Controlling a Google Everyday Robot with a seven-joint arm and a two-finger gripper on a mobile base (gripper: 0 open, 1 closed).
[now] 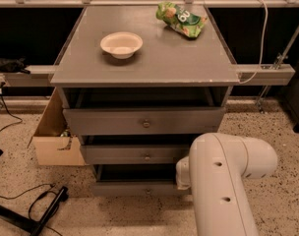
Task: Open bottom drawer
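The grey cabinet has three drawers, each with a small round knob. The bottom drawer (pixel 139 188) is the lowest front and is pulled partly out, showing a strip of dark interior above it. My white arm (pixel 223 181) fills the lower right, and its end reaches the right end of the bottom drawer. My gripper shows at the arm's left edge there. The middle drawer (pixel 134 155) and top drawer (pixel 139 122) also stand a little way out.
A white bowl (pixel 121 44) and a green snack bag (pixel 181 18) lie on the cabinet top (pixel 149 68). An open cardboard box (pixel 53 141) stands left of the cabinet. Black cables and a dark bar (pixel 36 215) lie on the speckled floor at the lower left.
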